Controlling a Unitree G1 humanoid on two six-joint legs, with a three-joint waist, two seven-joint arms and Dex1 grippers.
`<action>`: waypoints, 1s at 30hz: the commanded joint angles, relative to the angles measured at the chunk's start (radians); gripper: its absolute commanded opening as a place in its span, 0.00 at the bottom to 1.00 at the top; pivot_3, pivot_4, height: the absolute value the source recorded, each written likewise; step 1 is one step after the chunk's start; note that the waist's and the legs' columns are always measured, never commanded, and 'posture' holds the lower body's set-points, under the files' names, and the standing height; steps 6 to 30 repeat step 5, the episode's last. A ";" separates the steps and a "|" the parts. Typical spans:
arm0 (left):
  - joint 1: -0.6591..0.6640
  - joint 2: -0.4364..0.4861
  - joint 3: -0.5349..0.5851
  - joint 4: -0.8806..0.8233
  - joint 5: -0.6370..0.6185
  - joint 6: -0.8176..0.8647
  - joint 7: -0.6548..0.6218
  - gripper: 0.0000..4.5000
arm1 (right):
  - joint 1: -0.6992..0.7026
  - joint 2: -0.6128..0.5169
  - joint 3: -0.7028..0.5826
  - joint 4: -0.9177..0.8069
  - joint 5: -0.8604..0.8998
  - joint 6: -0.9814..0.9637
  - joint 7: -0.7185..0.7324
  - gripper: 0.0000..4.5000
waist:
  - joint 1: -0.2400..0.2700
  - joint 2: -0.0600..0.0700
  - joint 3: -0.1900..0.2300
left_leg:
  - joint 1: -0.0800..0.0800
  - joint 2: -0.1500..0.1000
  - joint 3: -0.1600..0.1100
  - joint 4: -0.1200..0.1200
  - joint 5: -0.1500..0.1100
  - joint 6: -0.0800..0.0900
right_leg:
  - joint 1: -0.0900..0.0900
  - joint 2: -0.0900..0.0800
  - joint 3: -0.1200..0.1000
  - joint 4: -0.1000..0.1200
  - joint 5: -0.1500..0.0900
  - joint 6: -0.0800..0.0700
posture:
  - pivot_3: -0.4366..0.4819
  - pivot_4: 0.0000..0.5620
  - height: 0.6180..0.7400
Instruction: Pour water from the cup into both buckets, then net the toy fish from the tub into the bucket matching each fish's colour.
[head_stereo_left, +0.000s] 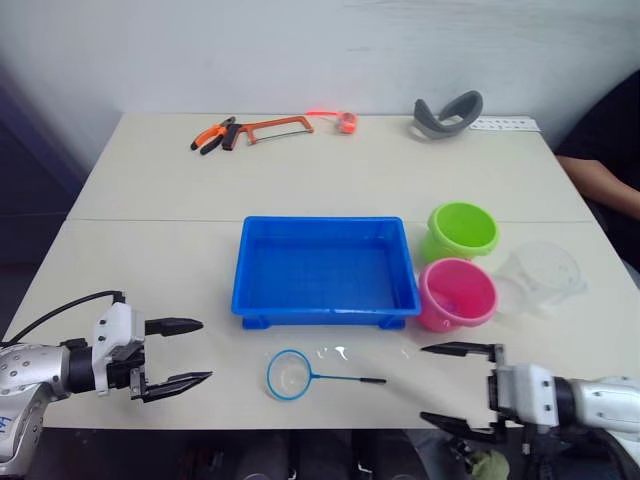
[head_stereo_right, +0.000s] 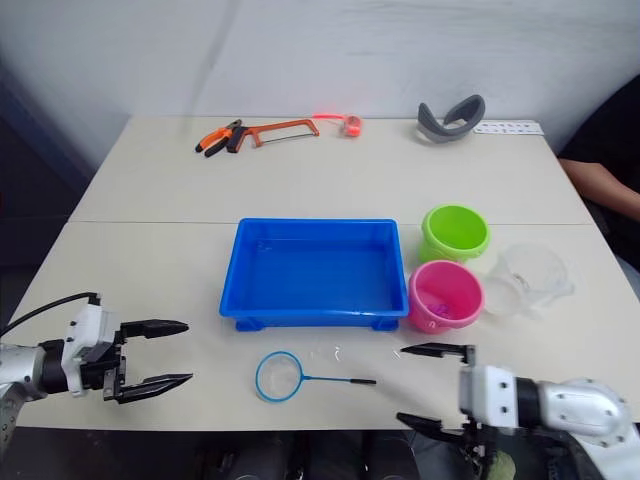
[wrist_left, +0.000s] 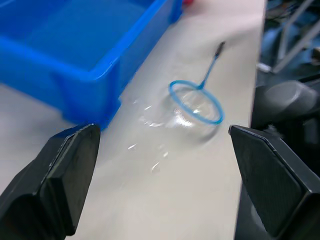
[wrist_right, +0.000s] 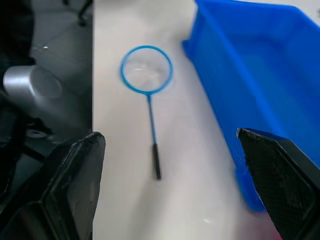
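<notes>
person's arm (head_stereo_left: 603, 185) cut off by right edge, rest out of frame. contents of pink bucket (head_stereo_right: 446, 296) too small to tell, a few purplish specks at most. green bucket (head_stereo_right: 455, 232) interior can't be made out. clear cup (head_stereo_left: 541, 277) faint, outline hard to trace. tub (wrist_left: 75, 55) cropped at upper left in left wrist view, blurred.

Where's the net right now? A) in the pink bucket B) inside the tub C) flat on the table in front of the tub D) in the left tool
C: the net lies flat on the table, just in front of the tub, between the open left tool and the open right tool, touching neither.
</notes>
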 joint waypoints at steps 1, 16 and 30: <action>0.026 -0.016 0.057 0.061 0.029 -0.058 0.033 1.00 | 0.052 -0.010 -0.225 -0.034 0.112 0.062 0.042 1.00 | 0.009 0.000 0.000 | 0.000 0.000 0.000 0.000 0.000 0.000 | 0.000 0.000 0.000 0.000 0.000 0.000 | 0.48 0.27 1.00; 0.006 -0.036 0.057 0.087 0.064 -0.115 0.093 1.00 | 0.081 0.026 -0.303 -0.018 0.124 0.064 0.091 1.00 | 0.013 -0.001 -0.001 | 0.000 0.000 0.000 0.000 -0.002 0.000 | 0.000 -0.001 0.000 -0.001 0.000 0.000 | 0.48 0.27 1.00; 0.006 -0.036 0.057 0.087 0.064 -0.115 0.093 1.00 | 0.081 0.026 -0.303 -0.018 0.124 0.064 0.091 1.00 | 0.013 -0.001 -0.001 | 0.000 0.000 0.000 0.000 -0.002 0.000 | 0.000 -0.001 0.000 -0.001 0.000 0.000 | 0.48 0.27 1.00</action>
